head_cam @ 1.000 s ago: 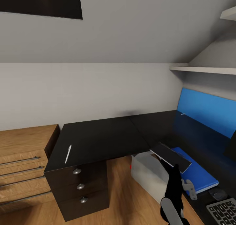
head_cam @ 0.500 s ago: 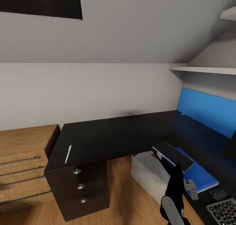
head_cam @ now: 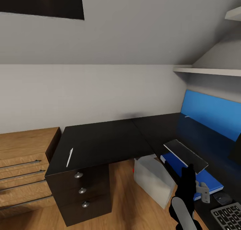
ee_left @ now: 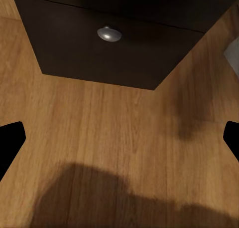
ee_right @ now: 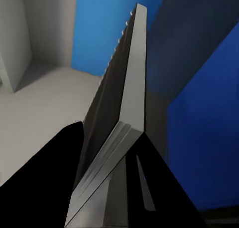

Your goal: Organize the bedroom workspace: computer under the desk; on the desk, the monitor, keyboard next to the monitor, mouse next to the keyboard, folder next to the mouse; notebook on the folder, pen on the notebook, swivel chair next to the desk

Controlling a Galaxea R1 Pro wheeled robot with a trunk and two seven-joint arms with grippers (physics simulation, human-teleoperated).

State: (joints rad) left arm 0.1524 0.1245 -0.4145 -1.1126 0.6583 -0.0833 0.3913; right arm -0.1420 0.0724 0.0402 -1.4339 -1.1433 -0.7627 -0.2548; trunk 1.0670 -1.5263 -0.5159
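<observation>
My right gripper (head_cam: 192,170) is shut on a dark notebook (head_cam: 185,155), holding it tilted just above the blue folder (head_cam: 205,180) on the black desk (head_cam: 100,141). The right wrist view shows the notebook (ee_right: 117,108) edge-on between my fingers, with the blue panel behind it. A white pen (head_cam: 69,157) lies near the desk's left end. The mouse (head_cam: 222,198) and keyboard (head_cam: 230,216) sit near the folder. A sliver of the monitor (head_cam: 236,149) shows at the right edge. The pale computer case (head_cam: 152,179) stands under the desk. My left gripper (ee_left: 119,138) hangs open above the floor.
A wooden dresser (head_cam: 23,163) stands left of the desk's drawer unit (head_cam: 82,190), whose knob (ee_left: 109,34) faces the left wrist camera. A blue panel (head_cam: 211,112) backs the desk's right wing, with a shelf (head_cam: 207,70) above it. Wood floor (head_cam: 124,196) lies under the desk.
My right gripper has carried the notebook to the right and slightly away, so it now hangs over the blue folder. The pen and the other things have stayed put.
</observation>
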